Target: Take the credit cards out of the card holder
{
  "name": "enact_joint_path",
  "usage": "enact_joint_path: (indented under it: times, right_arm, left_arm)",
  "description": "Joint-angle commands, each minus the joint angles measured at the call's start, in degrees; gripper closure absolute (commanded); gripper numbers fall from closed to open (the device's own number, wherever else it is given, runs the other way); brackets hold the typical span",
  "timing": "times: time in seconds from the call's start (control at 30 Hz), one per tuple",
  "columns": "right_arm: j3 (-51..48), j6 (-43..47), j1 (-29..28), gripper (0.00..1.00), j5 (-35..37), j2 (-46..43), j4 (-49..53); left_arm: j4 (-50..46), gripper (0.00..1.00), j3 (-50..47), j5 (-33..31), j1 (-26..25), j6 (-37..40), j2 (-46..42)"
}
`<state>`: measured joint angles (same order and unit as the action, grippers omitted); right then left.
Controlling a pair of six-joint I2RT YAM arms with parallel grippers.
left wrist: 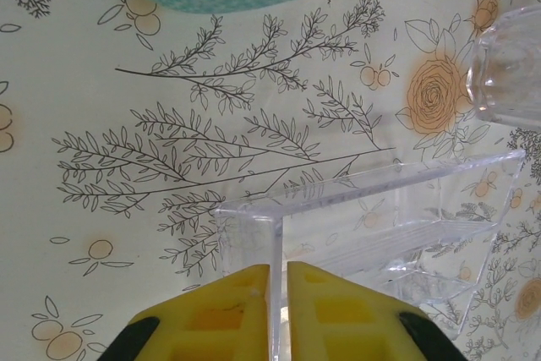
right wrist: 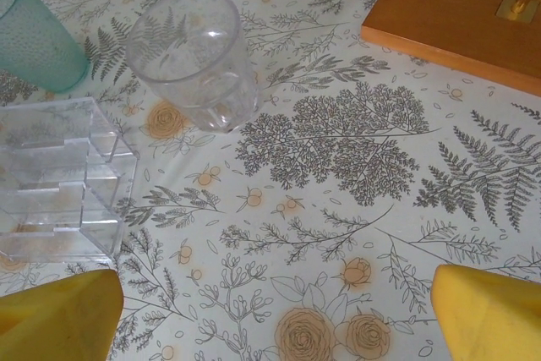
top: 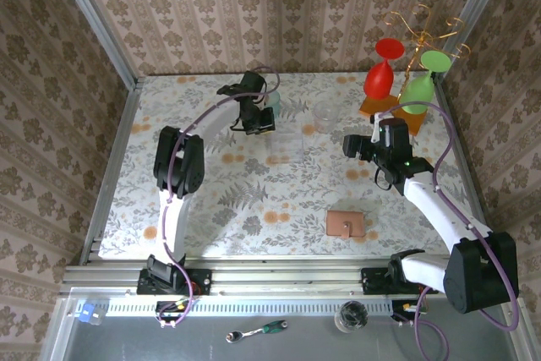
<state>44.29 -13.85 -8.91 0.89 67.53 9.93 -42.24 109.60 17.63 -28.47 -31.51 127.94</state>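
Near the table's point(top: 211, 200) front edge the card holder point(top: 347, 225) lies closed, untouched. Far behind it, leftward, the left gripper point(left wrist: 278, 272) is pinched on a clear stand's point(left wrist: 380, 217) wall. Closer behind it the right gripper point(top: 359, 148) hangs, jaws wide apart. A step is begun, I judge; next a gripper must reach the holder and open it.
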Motion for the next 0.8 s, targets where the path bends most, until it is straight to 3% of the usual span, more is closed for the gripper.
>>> enact_joint_path:
  times: [0.0, 0.33, 0.57, 0.77]
  right_arm:
    - [1.25, -1.52, -0.39, 0.05, -1.52, -1.74, 2.53]
    - [4.12, -4.43, -4.85, 0.06, -2.56, -1.17, 10.82]
    - [5.53, -15.15, -7.21, 0.10, -11.39, 0.28, 19.41]
    - [3.53, -24.80, -12.07, 0.10, -13.59, 0.00, 26.86]
  left_arm:
    - [-0.67, 0.86, 0.93, 0.83, -0.27, 1.00, -0.66]
    - [0.71, 0.82, -1.06, 2.45, -0.10, 1.62, -4.49]
    - [3.80, 0.76, -7.83, 3.19, 1.16, 3.24, -10.41]
    - [6.35, 0.73, -15.17, 3.97, 4.42, 6.24, -17.71]
